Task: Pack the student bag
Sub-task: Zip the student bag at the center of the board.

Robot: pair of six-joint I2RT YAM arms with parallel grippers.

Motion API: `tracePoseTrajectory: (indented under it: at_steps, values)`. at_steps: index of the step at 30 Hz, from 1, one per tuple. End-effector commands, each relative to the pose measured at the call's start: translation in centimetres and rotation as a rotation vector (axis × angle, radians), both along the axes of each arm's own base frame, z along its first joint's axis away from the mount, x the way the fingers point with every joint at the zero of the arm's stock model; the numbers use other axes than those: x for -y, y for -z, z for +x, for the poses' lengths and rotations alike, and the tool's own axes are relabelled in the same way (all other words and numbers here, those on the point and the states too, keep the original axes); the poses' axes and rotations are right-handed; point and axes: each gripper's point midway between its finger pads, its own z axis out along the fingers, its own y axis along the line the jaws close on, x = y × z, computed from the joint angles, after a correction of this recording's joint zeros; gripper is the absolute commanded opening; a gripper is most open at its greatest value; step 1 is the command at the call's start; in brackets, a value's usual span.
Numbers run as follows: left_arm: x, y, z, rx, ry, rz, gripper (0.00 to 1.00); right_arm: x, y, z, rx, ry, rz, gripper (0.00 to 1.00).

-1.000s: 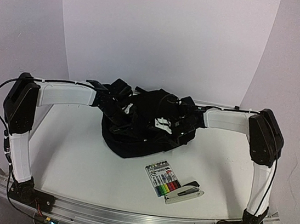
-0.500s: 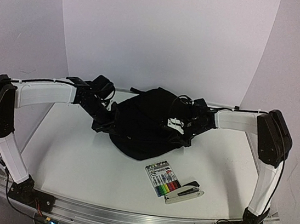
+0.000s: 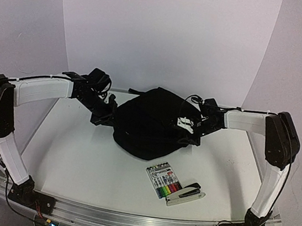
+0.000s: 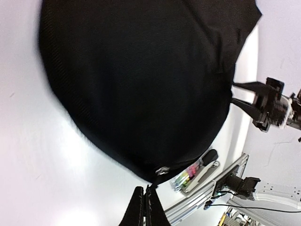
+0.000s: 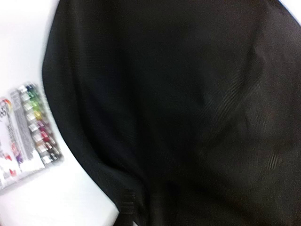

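1. Student bag [image 3: 152, 127]: soft black cloth w/ fine ribbed weave, rounded dome shape, face smooth and taut. Sits mid-bench toward the far side, btwn the 2 arms.
2. Bench [image 3: 78, 159]: smooth, white, slightly glossy.
3. Marker pack [image 3: 164, 181]: flat clear pkt w/ a row of coloured pens, on the near side of the bag and apart from it. Black/silver stapler [image 3: 186, 193] just beside it.
4. Left arm: comes in from the left, elbow out wide, wrist tipped down. Left pincer [image 4: 145, 190] has fingers pressed together at the bag's rim by a small metal zip ring [image 4: 162, 170]; a thin black strip looks caught btwn them.
5. Right arm: mirrored pose. Right pincer [image 3: 189, 135] sits at the bag's right side. Wrist view is blurred black cloth, so can't tell if it's apart or together.
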Motion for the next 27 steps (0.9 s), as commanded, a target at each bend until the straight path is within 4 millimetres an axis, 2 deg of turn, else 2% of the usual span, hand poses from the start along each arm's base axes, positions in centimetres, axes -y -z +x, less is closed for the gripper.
tracePoseTrajectory:
  at_steps: [1, 4, 6, 11, 15, 20, 23, 27]
  values:
    - [4.0, -2.2, 1.8, 0.046, 0.089, -0.120, 0.00, 1.8, -6.2, 4.0, 0.059, 0.196, 0.053, 0.73]
    - [5.4, -3.0, 2.6, 0.058, 0.111, -0.163, 0.00, -0.6, -9.2, 2.3, 0.041, 0.175, 0.138, 0.83]
    - [5.9, -3.3, 2.9, 0.061, 0.117, -0.175, 0.00, -2.6, -10.2, 0.9, 0.030, 0.149, 0.162, 0.85]
    - [6.1, -3.3, 3.0, 0.052, 0.122, -0.182, 0.00, -8.4, -10.5, -2.7, -0.066, 0.110, 0.204, 0.83]
    - [6.0, -3.2, 2.9, 0.041, 0.113, -0.185, 0.00, -12.3, -9.5, -4.6, -0.136, 0.088, 0.221, 0.77]
    - [5.7, -3.1, 2.9, 0.037, 0.087, -0.186, 0.00, -15.5, -7.7, -5.5, -0.164, 0.093, 0.220, 0.75]
    - [5.4, -3.0, 3.1, 0.039, 0.069, -0.188, 0.00, -15.9, -5.4, -5.7, -0.167, 0.102, 0.178, 0.72]
    - [5.1, -3.1, 3.2, 0.046, 0.061, -0.180, 0.00, -14.5, -2.4, -4.8, -0.129, 0.152, 0.089, 0.61]
